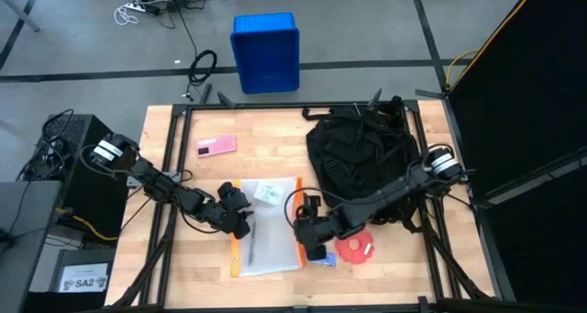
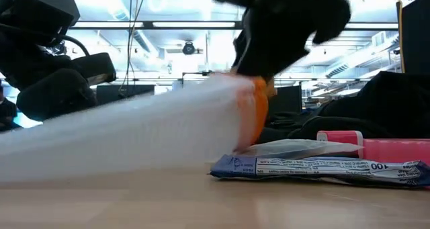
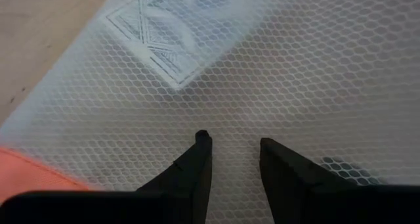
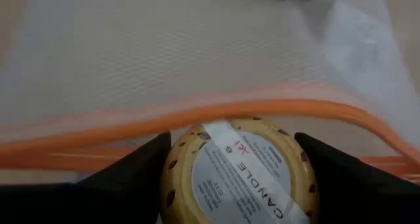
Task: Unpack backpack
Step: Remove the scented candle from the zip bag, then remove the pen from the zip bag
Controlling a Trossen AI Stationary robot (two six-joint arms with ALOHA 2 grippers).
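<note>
Care at this step meant getting the round candle tin (image 4: 239, 175) set down cleanly, I judged: lowering it flat onto the tabletop (image 1: 183, 276) near the front edge, beside the white mesh pouch (image 1: 268, 229) and clear of its orange zip edge (image 4: 197, 115), before letting go.

The right gripper (image 1: 312, 232) hung over the pouch's right edge, near the middle of the table's front half. Its fingers (image 4: 131, 168) stood spread wide on either side of the tin and pinched it between them, label facing the wrist camera. The left gripper (image 1: 235, 212) rested at the pouch's left edge, its fingers (image 3: 200, 168) a narrow gap apart with their tips down on the mesh; whether they nipped any fabric could not be told.

The backpack (image 1: 358, 152) lay slumped at the back right corner of the tabletop. A pink flat item (image 1: 215, 146) lay toward the back left, and a red round item (image 1: 355, 249) lay just right of the pouch.
</note>
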